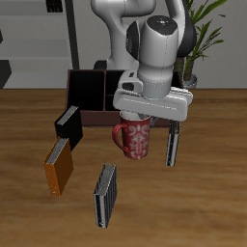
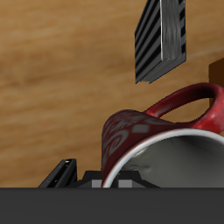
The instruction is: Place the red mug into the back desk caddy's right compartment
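Note:
The red mug (image 1: 135, 141), speckled pale with a loop handle, sits just under my gripper (image 1: 136, 120) near the table's middle. In the wrist view the mug (image 2: 144, 131) fills the lower right of the frame, with its grey inside and its handle in sight. My gripper (image 2: 98, 180) is shut on the mug's rim wall, one finger outside and one inside. I cannot tell whether the mug rests on the table or hangs just above it. The dark brown back desk caddy (image 1: 89, 92) stands farther back. The arm hides much of it, including its right compartment.
A black book (image 1: 68, 126) and an orange book (image 1: 58, 167) lie in front of the caddy. A grey striped book (image 1: 105, 194) stands near the front edge, also in the wrist view (image 2: 162, 39). A slim dark book (image 1: 172, 147) stands beside the mug.

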